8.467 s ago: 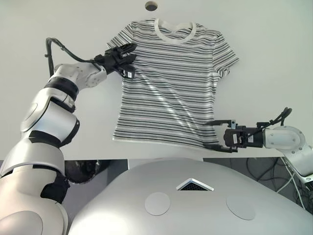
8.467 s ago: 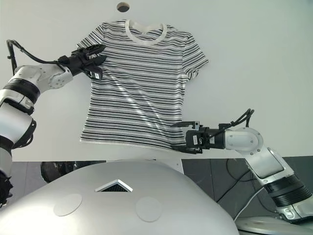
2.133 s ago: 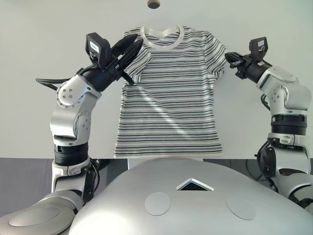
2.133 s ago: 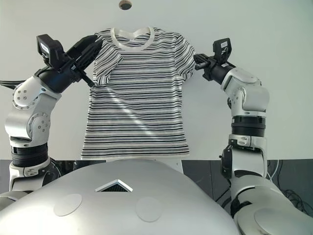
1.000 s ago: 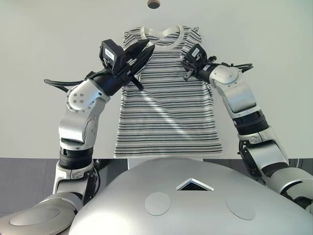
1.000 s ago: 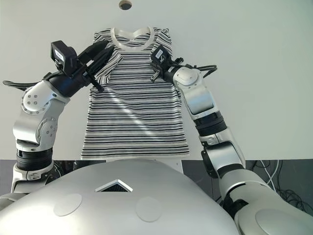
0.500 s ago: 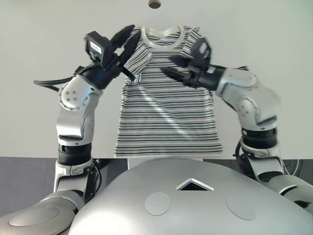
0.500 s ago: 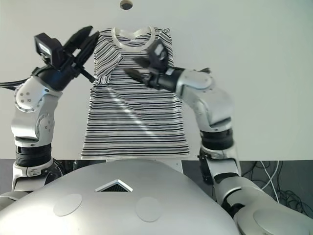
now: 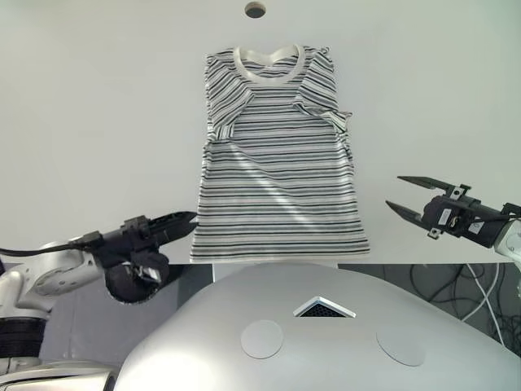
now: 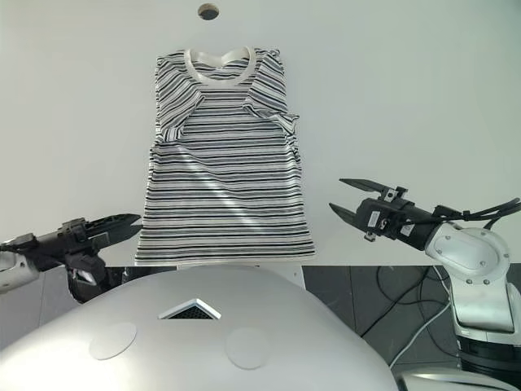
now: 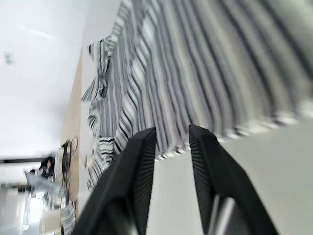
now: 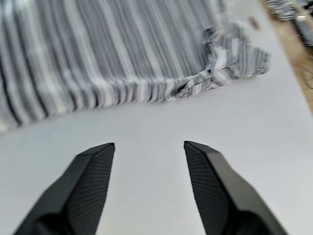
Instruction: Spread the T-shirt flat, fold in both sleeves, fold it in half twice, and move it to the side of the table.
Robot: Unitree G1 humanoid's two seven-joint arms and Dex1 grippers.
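Note:
The striped T-shirt (image 9: 281, 179) lies flat on the white table (image 9: 98, 147), collar far, hem at the near edge. Its two sleeves are folded inward: the left sleeve (image 9: 224, 106) over the chest, the right sleeve (image 9: 327, 112) bunched a little at its tip. My left gripper (image 9: 192, 218) hovers low by the hem's left corner, its fingers narrowly open with nothing between them; the left wrist view has the shirt's left side edge just past them. My right gripper (image 9: 393, 192) stands wide open and empty, right of the hem's right corner, apart from the cloth (image 12: 98, 49).
A small round hole (image 9: 255, 10) sits in the table beyond the collar. White tabletop stretches wide on both sides of the shirt. The table's near edge (image 9: 423, 262) runs just below the hem, with cables (image 9: 456, 285) hanging under it at the right.
Both arms have dropped back from the sleeves to the near edge of the table. The right sleeve, folded in about a second ago, stays lying over the chest.

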